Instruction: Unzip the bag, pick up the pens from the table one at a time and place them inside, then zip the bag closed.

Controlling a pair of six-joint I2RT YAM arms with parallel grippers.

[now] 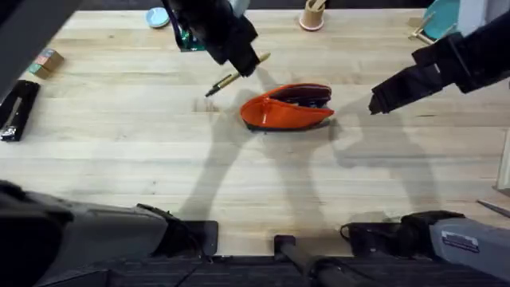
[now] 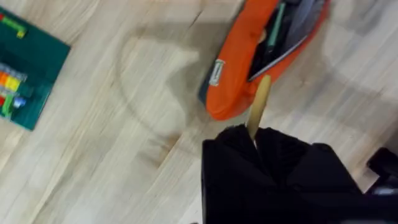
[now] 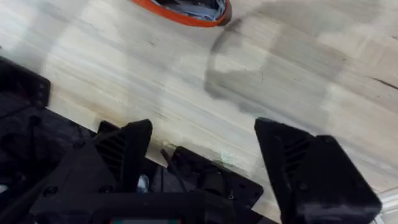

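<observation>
The orange bag (image 1: 283, 112) lies mid-table with its zipper open and its dark inside showing. In the left wrist view the bag (image 2: 230, 68) gapes, and a slim dark stick (image 2: 274, 32) lies inside it. My left gripper (image 1: 247, 64) is just behind and left of the bag, shut on a yellowish-tan pen (image 1: 236, 78) whose dark tip points left and toward me. That pen (image 2: 259, 106) sticks out from between my black fingers (image 2: 233, 146). To the right of the bag, apart from it, my right gripper (image 1: 373, 104) is open and holds nothing. From the right wrist, the bag's end (image 3: 186, 11) shows beyond the right gripper (image 3: 205, 134).
A tan-brown cup (image 1: 311, 17) of wooden sticks stands at the back. A blue disc (image 1: 157, 17) and a green box (image 2: 25, 74) sit at the back left. A black tool (image 1: 17, 108) and a small block (image 1: 46, 62) are at the left edge. Bare wooden table (image 1: 119, 151) lies in front of the bag.
</observation>
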